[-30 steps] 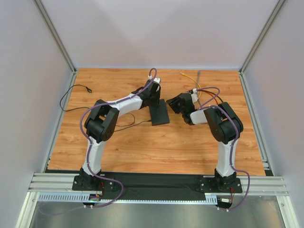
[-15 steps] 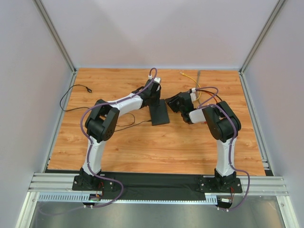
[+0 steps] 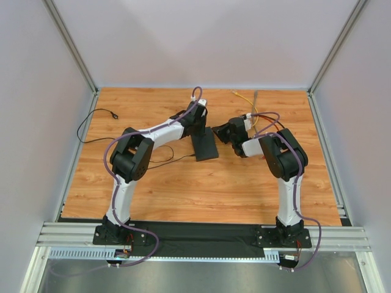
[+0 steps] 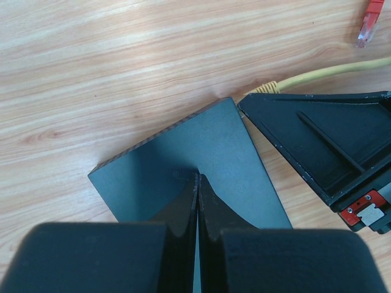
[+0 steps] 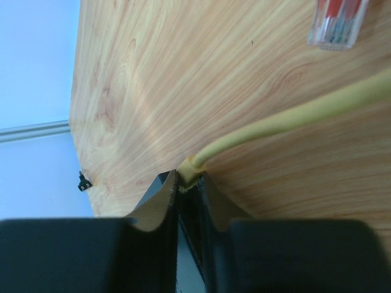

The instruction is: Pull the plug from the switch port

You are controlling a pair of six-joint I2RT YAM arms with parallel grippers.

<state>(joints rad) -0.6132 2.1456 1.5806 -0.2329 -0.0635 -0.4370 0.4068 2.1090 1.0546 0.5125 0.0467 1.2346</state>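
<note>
The left hand [image 4: 197,178], fully closed, rests on the switch [image 4: 214,143]; the right hand [image 5: 187,183] pinches the yellow plug [image 5: 190,165] at its edge.

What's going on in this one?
The left claw, shut, presses down on the flat black switch, apparently steadying it on the table. The right claw is shut on the yellow plug at the switch's edge, with the cable trailing away behind it. The plug looks seated in its port, so the pull is not yet done.
</note>
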